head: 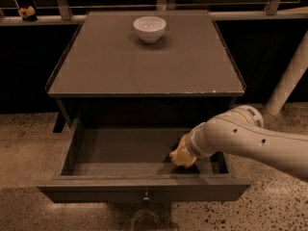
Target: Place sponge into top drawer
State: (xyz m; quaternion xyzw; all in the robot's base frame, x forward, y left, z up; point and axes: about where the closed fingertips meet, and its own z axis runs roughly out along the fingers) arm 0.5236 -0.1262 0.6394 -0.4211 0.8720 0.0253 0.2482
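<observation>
reaching into the top drawer [67, 155], gripper [188, 150] is held low for release, sponge [179, 157] at its tip; grip cannot be told.

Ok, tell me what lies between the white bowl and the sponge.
Only bare tabletop and the table's front edge lie between the bowl and the sponge, which is at the hand inside the open top drawer, in the camera view.

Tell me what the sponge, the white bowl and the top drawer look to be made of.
The sponge: soft foam, pale yellow, matte, lumpy edges; it sits at the claw, low in the right of the top drawer. The white bowl: likely glazed ceramic, smooth, faint sheen. The top drawer: probably painted wood, dark grey, matte, flat boards; its knob looks metal, it glints.
</observation>
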